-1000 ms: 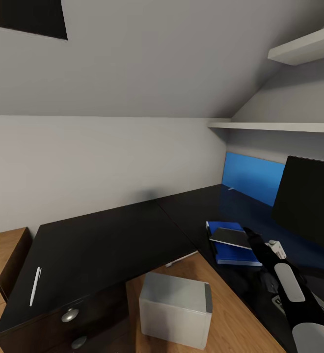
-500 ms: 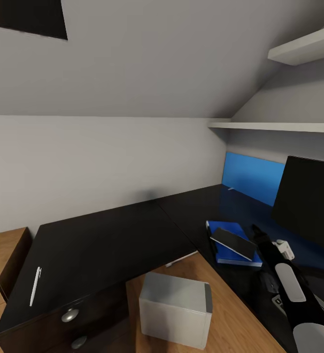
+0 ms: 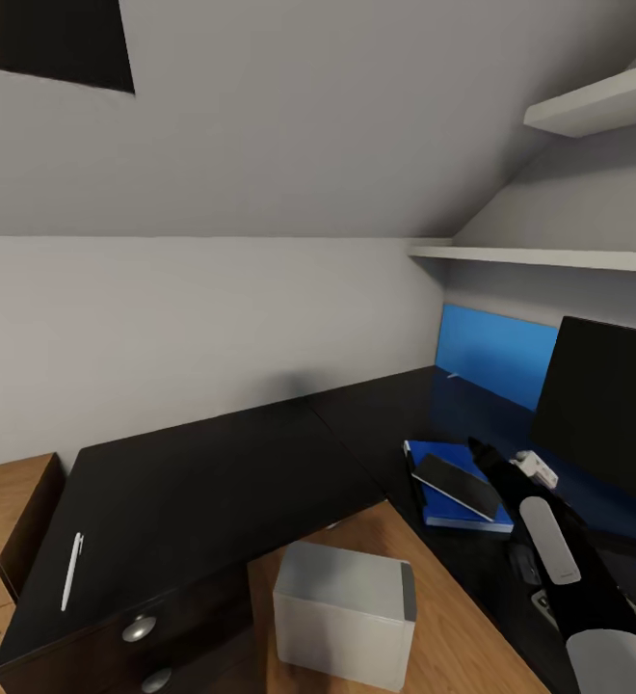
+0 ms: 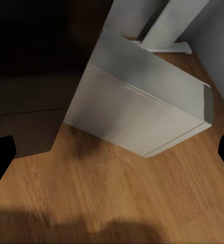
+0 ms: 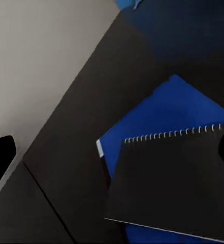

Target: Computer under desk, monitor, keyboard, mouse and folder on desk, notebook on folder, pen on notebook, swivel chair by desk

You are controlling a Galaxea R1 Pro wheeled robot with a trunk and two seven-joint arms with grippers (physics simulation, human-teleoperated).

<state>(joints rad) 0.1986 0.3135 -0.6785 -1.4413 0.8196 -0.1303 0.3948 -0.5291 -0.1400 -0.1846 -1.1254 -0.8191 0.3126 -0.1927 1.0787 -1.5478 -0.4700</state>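
Observation:
The blue folder [image 3: 432,512] lies on the black desk [image 3: 212,482], left of the monitor [image 3: 607,410]. On top of it rests the dark grey notebook [image 3: 458,485], which in the right wrist view shows its spiral edge [image 5: 178,178] over the folder [image 5: 158,114]. My right gripper [image 3: 479,451] hovers at the notebook's right edge, open, its fingers [image 5: 1,157] spread wide. At the desk's far left end is the white pen [image 3: 70,571]. The grey-white computer [image 3: 342,612] stands on the floor in the desk's inner corner. My open left gripper [image 4: 112,155] points down at the computer [image 4: 142,107].
A blue wall panel [image 3: 496,352] stands behind the desk, with white shelves [image 3: 549,255] above. The drawer unit [image 3: 140,631] sits under the pen end, and a low wood cabinet [image 3: 10,501] is beside it. The white desk leg [image 4: 168,25] rises behind the computer.
The notebook has gone from held level, through a tilt, to lying on the folder. My right gripper has moved slightly up and to the left. The head camera has tilted up a little.

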